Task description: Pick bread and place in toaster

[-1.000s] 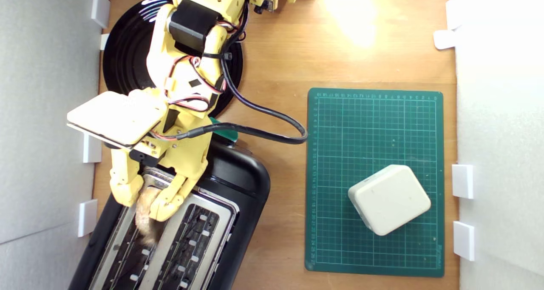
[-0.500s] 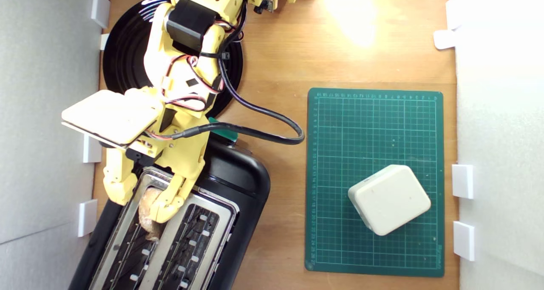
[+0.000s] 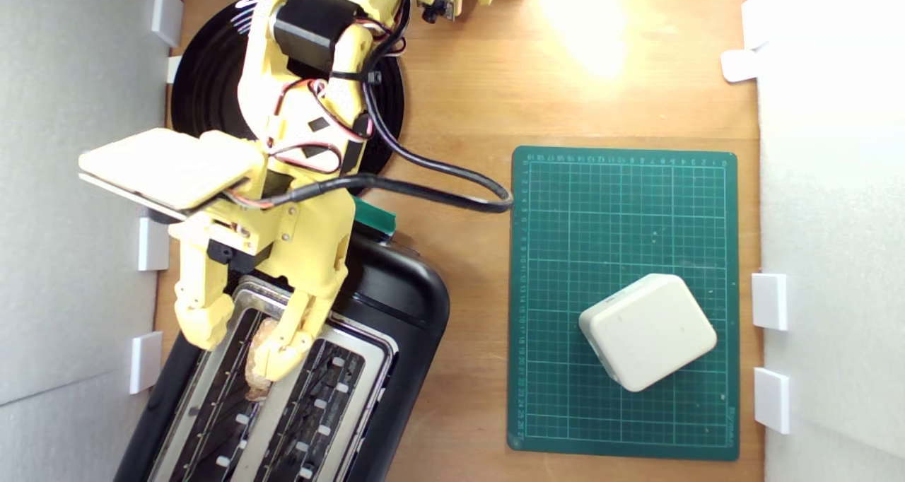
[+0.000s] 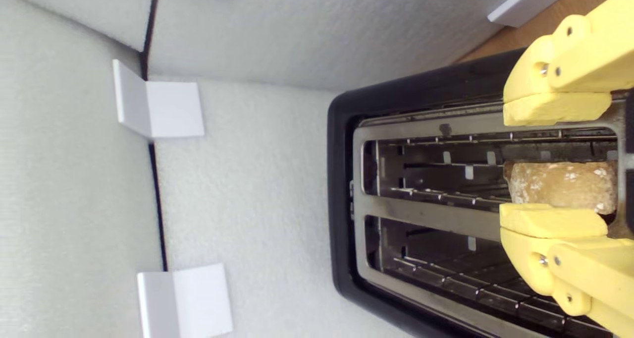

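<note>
Over the toaster (image 3: 396, 305) at the exterior view's lower left, the yellow arm reaches down, its gripper (image 3: 240, 341) partly open, fingers straddling one slot. The bread (image 3: 260, 369) sits in that slot, crust up, and it looks to touch one finger though I can't be sure. From outside the arm hides most of it; the wrist view shows the bread (image 4: 562, 187) clear of the other finger (image 4: 554, 109).
</note>
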`<state>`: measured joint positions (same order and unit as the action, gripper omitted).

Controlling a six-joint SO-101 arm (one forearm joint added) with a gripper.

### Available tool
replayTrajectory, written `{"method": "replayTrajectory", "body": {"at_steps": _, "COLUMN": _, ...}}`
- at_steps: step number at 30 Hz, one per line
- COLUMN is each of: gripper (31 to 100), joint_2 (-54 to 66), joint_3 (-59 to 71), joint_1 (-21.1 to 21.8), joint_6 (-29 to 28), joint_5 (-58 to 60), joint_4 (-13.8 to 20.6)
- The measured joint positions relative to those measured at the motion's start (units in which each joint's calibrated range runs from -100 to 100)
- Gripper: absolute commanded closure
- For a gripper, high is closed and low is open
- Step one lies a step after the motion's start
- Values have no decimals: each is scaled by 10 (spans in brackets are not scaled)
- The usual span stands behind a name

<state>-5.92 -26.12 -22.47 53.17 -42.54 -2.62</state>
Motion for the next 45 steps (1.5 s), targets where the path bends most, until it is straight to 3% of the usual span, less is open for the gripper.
{"method": "replayTrajectory", "body": {"at_steps": 9, "gripper": 573, "joint_2": 30, "joint_3": 0, "joint_1": 1, "joint_6": -3, "joint_5": 0, "joint_4": -32}}
{"method": "replayTrajectory", "body": {"at_steps": 19, "gripper": 578, "joint_2": 98, "joint_3": 0, "joint_1": 3, "joint_6": -64, "joint_5": 0, "joint_4": -58}}
{"method": "replayTrajectory", "body": {"at_steps": 24, "gripper": 578, "joint_2": 138, "joint_3": 0, "joint_1": 36, "joint_6": -147, "joint_5": 0, "joint_4": -58}}
{"method": "replayTrajectory", "body": {"at_steps": 29, "gripper": 578, "joint_2": 184, "joint_3": 3, "joint_1": 79, "joint_6": -224, "joint_5": -2, "joint_4": -25}}
{"method": "replayTrajectory", "body": {"at_steps": 33, "gripper": 578, "joint_2": 238, "joint_3": 56, "joint_1": 117, "joint_6": -270, "joint_5": -2, "joint_4": -18}}
{"method": "replayTrajectory", "body": {"at_steps": 45, "gripper": 578, "joint_2": 508, "joint_3": 439, "joint_1": 252, "joint_6": -289, "joint_5": -2, "joint_4": -10}}
